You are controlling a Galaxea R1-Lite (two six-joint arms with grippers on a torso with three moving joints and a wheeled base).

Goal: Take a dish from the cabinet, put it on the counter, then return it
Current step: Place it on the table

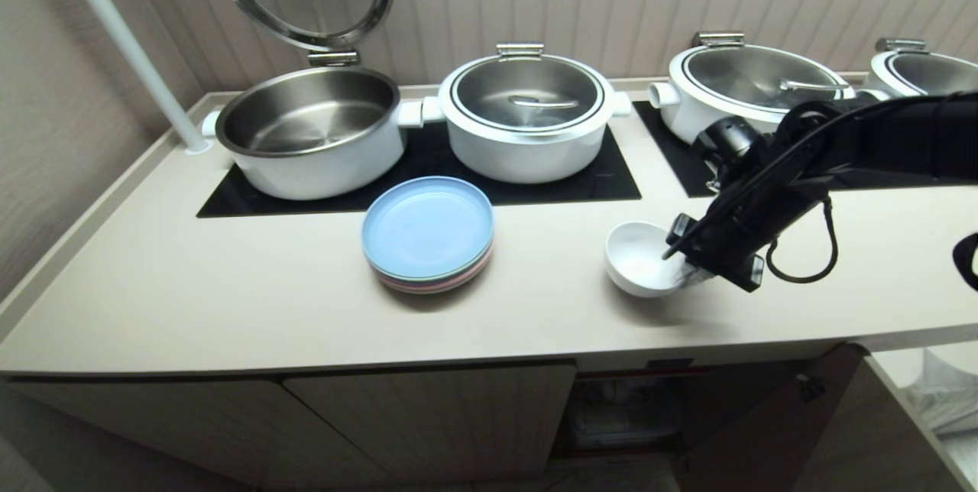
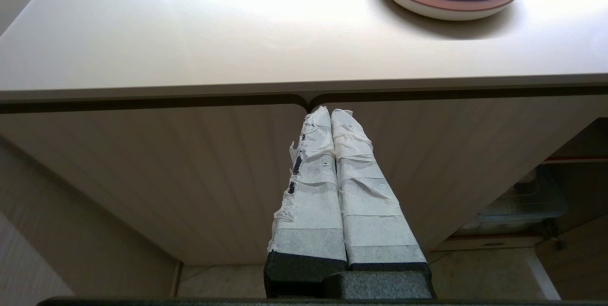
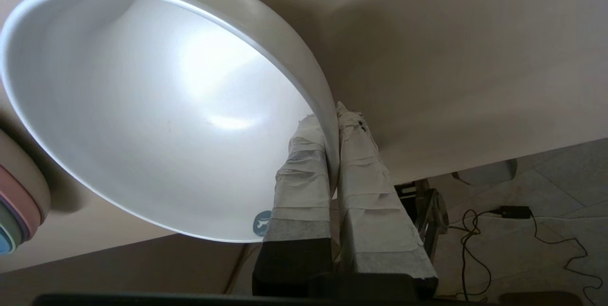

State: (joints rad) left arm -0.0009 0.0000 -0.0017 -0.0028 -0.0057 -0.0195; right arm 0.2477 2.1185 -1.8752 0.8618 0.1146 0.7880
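Note:
The dish [image 1: 638, 255], a plain white bowl, is over the right part of the cream counter [image 1: 229, 286], tilted with its mouth toward the plates. My right gripper [image 1: 684, 267] is shut on its rim, one taped finger inside the bowl and one outside. The right wrist view shows the same pinch, with the right gripper [image 3: 330, 120] closed on the dish [image 3: 156, 106]. Whether the foot touches the counter I cannot tell. Below the counter the cabinet [image 1: 428, 415] has one compartment open [image 1: 626, 408]. My left gripper [image 2: 331, 113] is shut and empty in front of the closed cabinet doors [image 2: 166, 168].
A stack of blue and pink plates [image 1: 428, 232] sits mid-counter, left of the dish. Behind them, pots stand on black hob panels [image 1: 603, 171]: an open steel pot [image 1: 309, 133] and three lidded ones [image 1: 527, 118]. An open cabinet door [image 1: 764, 423] juts out at the lower right.

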